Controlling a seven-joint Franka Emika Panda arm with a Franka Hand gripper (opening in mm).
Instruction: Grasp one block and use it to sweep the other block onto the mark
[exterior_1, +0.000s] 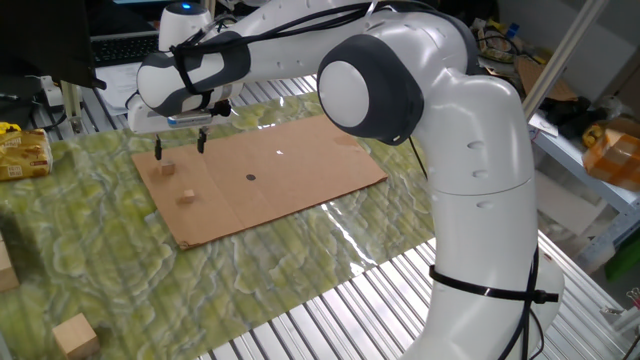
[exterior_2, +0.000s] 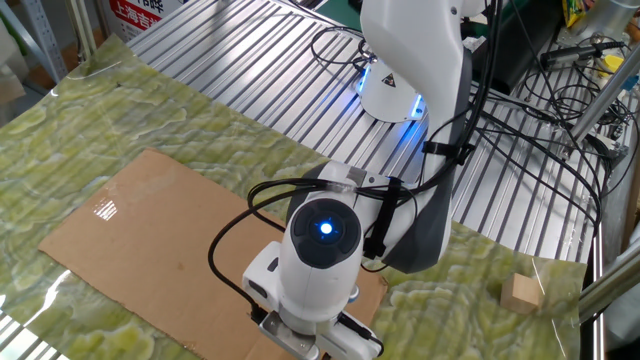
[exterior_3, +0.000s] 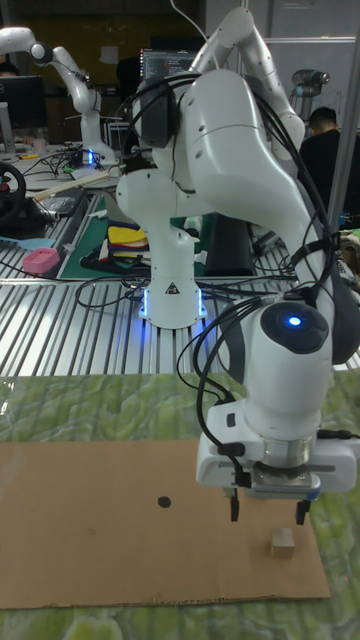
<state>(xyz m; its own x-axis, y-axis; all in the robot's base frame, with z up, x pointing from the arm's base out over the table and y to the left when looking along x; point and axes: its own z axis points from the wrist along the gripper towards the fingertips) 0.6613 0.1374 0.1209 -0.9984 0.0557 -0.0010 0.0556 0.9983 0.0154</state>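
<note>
Two small tan wooden blocks lie on the cardboard sheet (exterior_1: 300, 170), one (exterior_1: 165, 168) near its left corner and the other (exterior_1: 186, 196) a little closer to the robot base. My gripper (exterior_1: 180, 146) hovers open just above the first block (exterior_3: 283, 543), fingers spread wide with nothing between them. In the tall view the gripper (exterior_3: 268, 511) hangs over that block, and the hand hides the second one. The mark (exterior_1: 250, 178) is a small black dot mid-sheet, also seen as the mark (exterior_3: 164, 502) left of the gripper. The other fixed view shows only the hand from above, with the fingers hidden.
The cardboard lies on a green patterned mat (exterior_1: 90, 260) over a slatted metal table. A larger wooden cube (exterior_1: 75, 335) rests on the mat's corner, seen too as the cube (exterior_2: 521, 292). A yellow packet (exterior_1: 20, 150) sits at the far left. The robot base (exterior_3: 170, 285) stands behind.
</note>
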